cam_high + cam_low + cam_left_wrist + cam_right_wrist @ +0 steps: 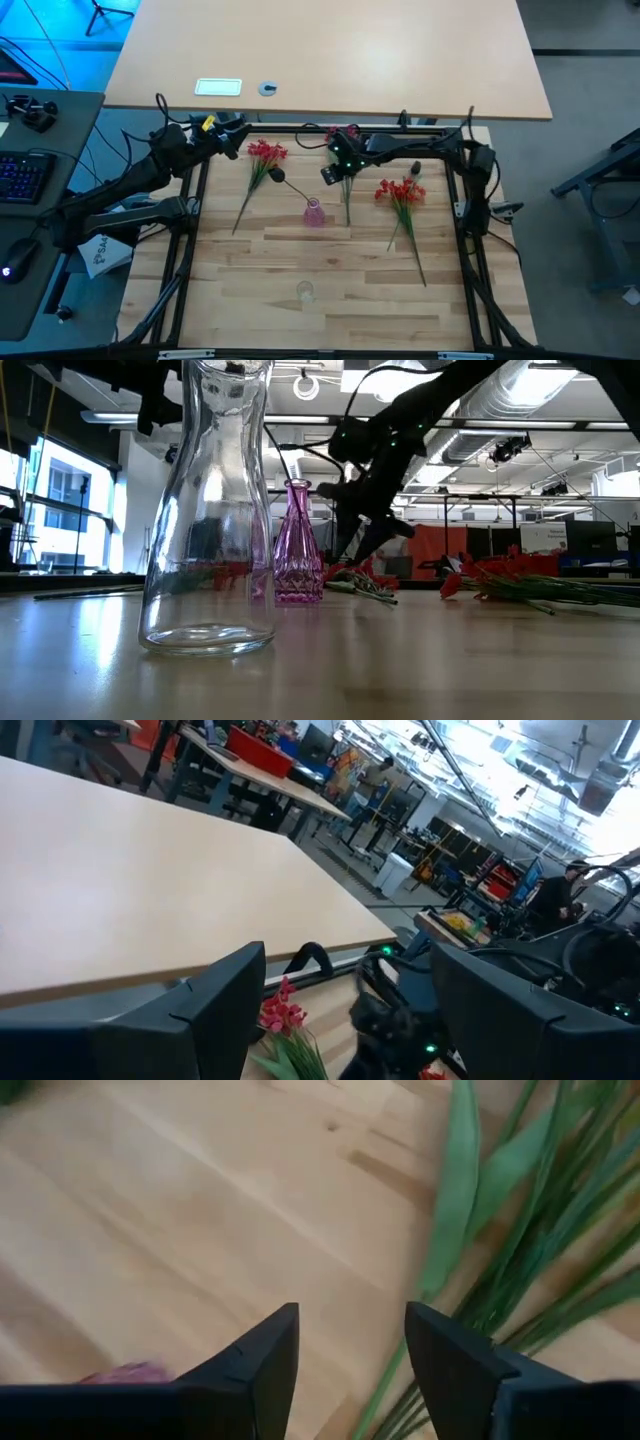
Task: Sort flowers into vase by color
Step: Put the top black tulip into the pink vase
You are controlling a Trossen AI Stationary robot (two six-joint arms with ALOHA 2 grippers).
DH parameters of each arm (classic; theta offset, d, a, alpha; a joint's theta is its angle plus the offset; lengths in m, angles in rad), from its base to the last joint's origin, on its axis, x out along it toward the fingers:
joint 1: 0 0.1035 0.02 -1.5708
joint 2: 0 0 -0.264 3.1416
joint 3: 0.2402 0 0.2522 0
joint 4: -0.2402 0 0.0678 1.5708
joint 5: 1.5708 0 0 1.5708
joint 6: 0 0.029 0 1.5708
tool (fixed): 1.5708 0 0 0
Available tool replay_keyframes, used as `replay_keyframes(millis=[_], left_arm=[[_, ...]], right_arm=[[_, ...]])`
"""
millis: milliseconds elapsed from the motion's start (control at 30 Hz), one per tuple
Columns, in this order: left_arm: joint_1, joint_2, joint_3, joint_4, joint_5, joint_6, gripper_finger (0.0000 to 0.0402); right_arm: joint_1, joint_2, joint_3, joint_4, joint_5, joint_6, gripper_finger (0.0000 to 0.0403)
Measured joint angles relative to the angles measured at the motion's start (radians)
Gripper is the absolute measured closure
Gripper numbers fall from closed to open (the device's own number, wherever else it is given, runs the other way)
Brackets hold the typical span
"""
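Bunches of red flowers lie flat on the table: one far left (pixel 265 152), one right (pixel 400 190), and one at the far edge (pixel 343 133) whose green stems (pixel 520 1230) run under my right gripper. A dark tulip-like head (pixel 277 175) leans out of the pink vase toward the left bunch. The pink vase (pixel 314 213) stands mid-table and the clear vase (pixel 305 292) near the front. My right gripper (pixel 335 170) is open and hovers over the stems, its fingers (pixel 265 1355) pointing down; a stem runs below the gap. My left gripper (pixel 235 140) is open, raised at the far left corner.
A black metal frame (pixel 190 230) borders the table on all sides. A second pale table (pixel 330 55) stands beyond the far edge. In the low view the clear vase (pixel 207 510) stands close in front and the pink vase (pixel 298 545) behind it. Bare wood lies between the two vases.
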Motion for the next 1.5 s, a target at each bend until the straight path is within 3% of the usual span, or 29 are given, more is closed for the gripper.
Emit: replay_keyframes(millis=[133, 367, 1333, 1500], left_arm=[[0.000, 0.000, 0.000, -0.003, 0.001, 0.000, 0.0131], [0.000, 0.000, 0.000, -0.006, 0.001, 0.001, 0.0131], [0.000, 0.000, 0.000, -0.022, 0.004, 0.002, 0.0131], [0.000, 0.000, 0.000, -0.022, 0.004, 0.002, 0.0131]], right_arm=[[-0.002, 0.075, 0.065, -0.070, 0.057, -0.017, 0.0222], [-0.016, 0.133, 0.077, -0.086, 0.070, 0.009, 0.0222], [-0.008, 0.154, 0.034, -0.064, 0.116, 0.082, 0.0222], [-0.002, 0.155, 0.033, -0.057, 0.123, 0.084, 0.0249]])
